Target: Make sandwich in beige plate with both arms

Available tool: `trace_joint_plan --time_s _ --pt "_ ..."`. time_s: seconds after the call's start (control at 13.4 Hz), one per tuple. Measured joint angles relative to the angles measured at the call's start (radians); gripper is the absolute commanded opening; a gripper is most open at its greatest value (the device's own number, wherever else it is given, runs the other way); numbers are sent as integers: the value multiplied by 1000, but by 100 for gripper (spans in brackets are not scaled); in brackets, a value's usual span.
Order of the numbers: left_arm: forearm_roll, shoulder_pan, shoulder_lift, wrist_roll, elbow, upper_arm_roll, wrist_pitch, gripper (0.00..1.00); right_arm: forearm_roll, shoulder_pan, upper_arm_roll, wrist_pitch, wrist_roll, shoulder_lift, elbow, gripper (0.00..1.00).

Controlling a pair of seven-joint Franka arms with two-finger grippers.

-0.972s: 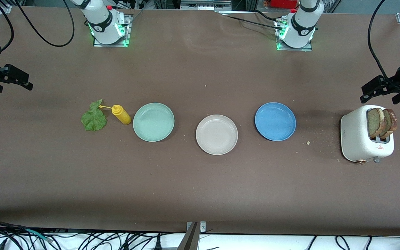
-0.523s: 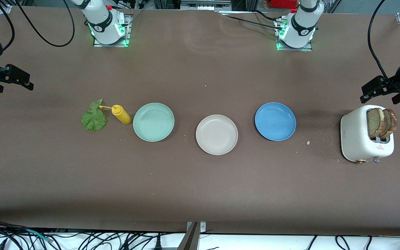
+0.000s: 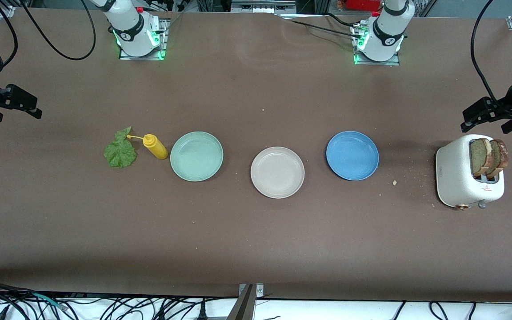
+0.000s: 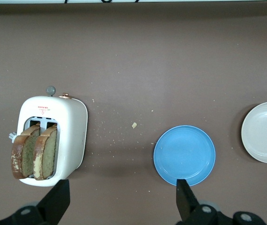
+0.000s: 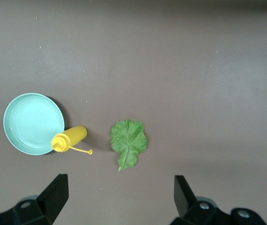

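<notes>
The beige plate (image 3: pixel 277 172) lies bare in the middle of the table, also seen in the left wrist view (image 4: pixel 264 132). Two brown bread slices (image 3: pixel 488 156) stand in a white toaster (image 3: pixel 458 178) at the left arm's end. A green lettuce leaf (image 3: pixel 121 152) lies flat at the right arm's end. My left gripper (image 3: pixel 487 121) hangs open high over the table by the toaster, its jaws wide and holding nothing (image 4: pixel 122 190). Near the lettuce (image 5: pixel 129 140), my right gripper (image 3: pixel 11 109) also hangs open and holds nothing (image 5: pixel 120 185).
A mint-green plate (image 3: pixel 196 156) and a blue plate (image 3: pixel 352 155) flank the beige plate. A yellow squeeze bottle (image 3: pixel 155 146) lies on its side between the lettuce and the mint plate. Crumbs are scattered between the toaster and the blue plate.
The right gripper has drifted slightly toward its own end of the table. The left gripper and all objects have stayed put.
</notes>
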Motion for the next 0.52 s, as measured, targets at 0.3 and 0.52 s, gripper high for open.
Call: trace_joint_plan --time_s 0.3,0.52 --pt "0 0 2 1 0 0 0 100 0 2 12 2 0 10 3 100" --pt "0 0 3 1 0 0 0 100 0 2 12 12 0 52 4 100"
